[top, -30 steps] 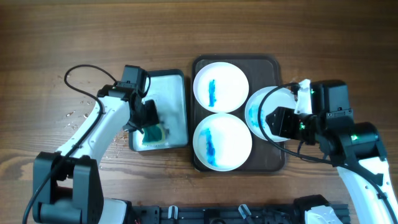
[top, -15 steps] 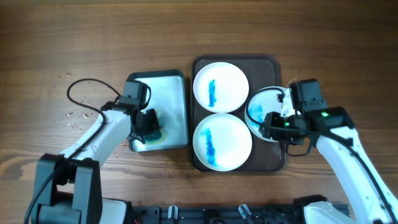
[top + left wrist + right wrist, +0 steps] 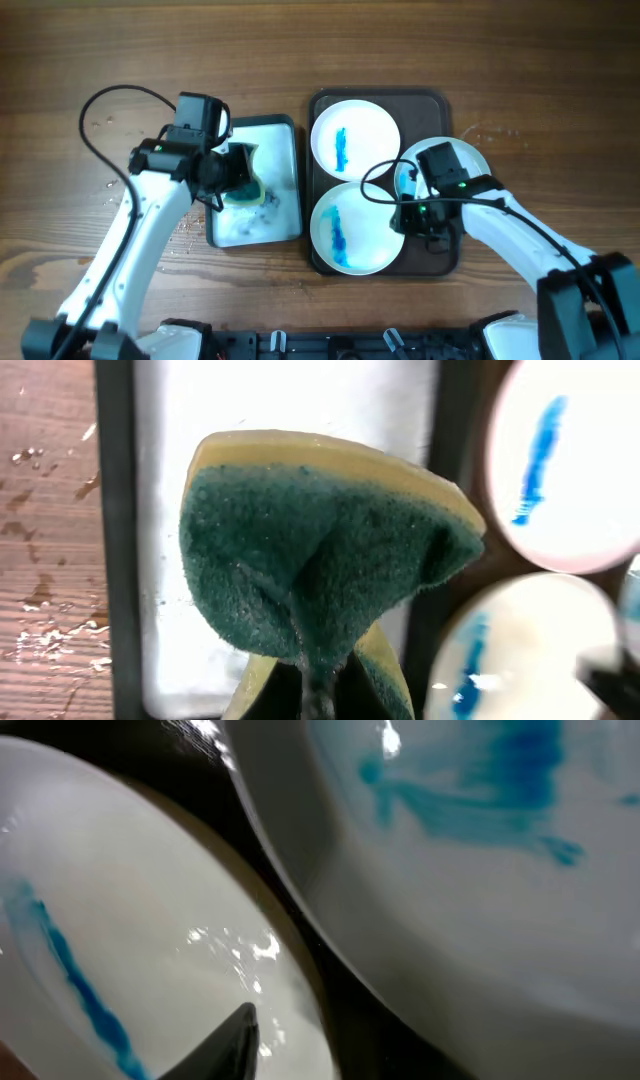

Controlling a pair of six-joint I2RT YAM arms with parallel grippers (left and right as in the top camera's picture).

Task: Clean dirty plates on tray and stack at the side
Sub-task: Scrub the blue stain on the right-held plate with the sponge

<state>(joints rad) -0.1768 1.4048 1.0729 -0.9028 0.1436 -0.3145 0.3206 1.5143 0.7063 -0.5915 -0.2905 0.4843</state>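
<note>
The dark brown tray [image 3: 325, 100] holds three blue-smeared white plates: a far plate [image 3: 355, 140], a near plate [image 3: 355, 228] and a right plate [image 3: 470, 160] that overhangs the tray's right rim. My right gripper [image 3: 415, 215] is low between the near plate [image 3: 120, 920] and the right plate [image 3: 480, 850]. One finger [image 3: 240, 1032] shows over the near plate, a gap away from the right plate's rim; the other finger is hidden. My left gripper [image 3: 235, 182] is shut on a green sponge [image 3: 320, 550] above the basin.
The dark-rimmed, white-bottomed basin [image 3: 275, 225] stands left of the tray and shows in the left wrist view [image 3: 300, 400]. Water drops [image 3: 120, 185] speckle the wood tabletop [image 3: 540, 60] left of it. A black cable loops over the left arm.
My left gripper has lifted the sponge off the basin floor. My right arm has swung left across the right plate, and its gripper now sits at that plate's left rim.
</note>
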